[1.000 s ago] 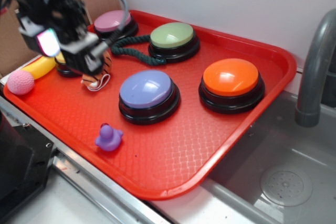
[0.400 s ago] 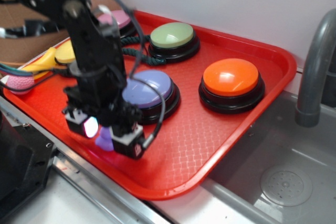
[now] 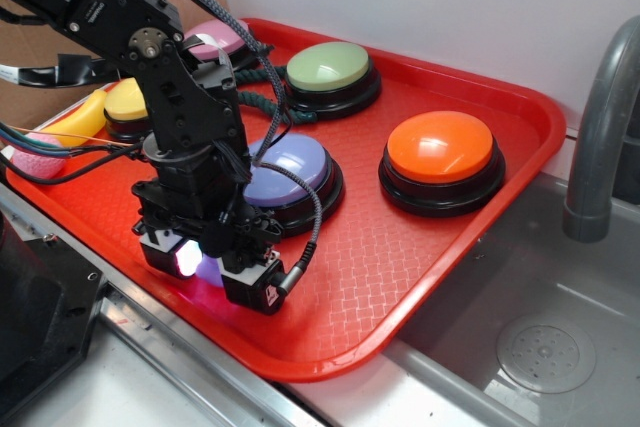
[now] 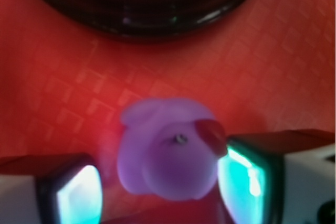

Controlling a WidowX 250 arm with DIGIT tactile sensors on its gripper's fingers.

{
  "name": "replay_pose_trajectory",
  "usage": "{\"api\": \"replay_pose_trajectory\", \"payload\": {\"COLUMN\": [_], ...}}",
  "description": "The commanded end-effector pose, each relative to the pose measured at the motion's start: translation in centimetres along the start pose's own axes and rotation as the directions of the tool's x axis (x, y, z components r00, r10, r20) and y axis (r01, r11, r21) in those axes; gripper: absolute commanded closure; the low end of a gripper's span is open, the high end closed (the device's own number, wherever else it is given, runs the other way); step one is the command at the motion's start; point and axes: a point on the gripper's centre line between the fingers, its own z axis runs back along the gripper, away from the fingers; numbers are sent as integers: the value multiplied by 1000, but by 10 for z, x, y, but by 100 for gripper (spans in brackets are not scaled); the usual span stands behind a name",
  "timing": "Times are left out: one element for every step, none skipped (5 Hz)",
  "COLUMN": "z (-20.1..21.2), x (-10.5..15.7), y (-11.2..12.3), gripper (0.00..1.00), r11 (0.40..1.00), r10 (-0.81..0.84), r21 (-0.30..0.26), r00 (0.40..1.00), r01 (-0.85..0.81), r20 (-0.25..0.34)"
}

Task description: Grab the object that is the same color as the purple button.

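**While the fingers bracket the duck, the squeeze is not yet made**

Seen from the wrist, going left to right: the left pad [image 4: 76,195] glows teal with a sliver of red tray showing between it and the toy; the purple duck [image 4: 168,156] sits on the tray floor in the middle; the right pad [image 4: 244,179] lies just against the duck's flank, close enough that contact is hard to rule out. So the gripper [image 4: 163,190] is spread around the duck, not pinching it — the left gap says as much.

In the outside view the same order holds. The pink knitted ball [image 3: 35,152] and a yellow button [image 3: 125,102] lie far left, half hidden by cables. The gripper [image 3: 210,272] is down near the tray's [image 3: 520,127] front edge, and only a glimpse of purple shows beneath it. Just behind it sits the purple button [image 3: 290,169], then the orange button [image 3: 440,147] further right; a green button [image 3: 328,65] stands at the back.

The step in hand, as I read it, is the grasp itself: descent done, closing just begun. The next move calls for bringing the fingers the rest of the way together evenly — the duck looks small and glossy, so an off-centre squeeze could squirt it sideways — and lifting only once both pads bear on it.
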Motion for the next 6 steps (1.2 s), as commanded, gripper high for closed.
{"api": "replay_pose_trajectory", "payload": {"z": [9, 29, 68, 108, 143, 169], "x": [6, 17, 38, 64, 88, 103], "y": [5, 7, 20, 39, 43, 50], "gripper": [100, 100, 100, 100, 100, 100], "r11": [998, 994, 988, 977, 964, 942], "r10": [-55, -97, -145, -211, -251, -320], "r21": [26, 50, 65, 47, 118, 139], "r00": [998, 995, 988, 971, 962, 940], "r01": [54, 96, 141, 207, 239, 304], "r20": [5, 16, 57, 115, 106, 118]}}
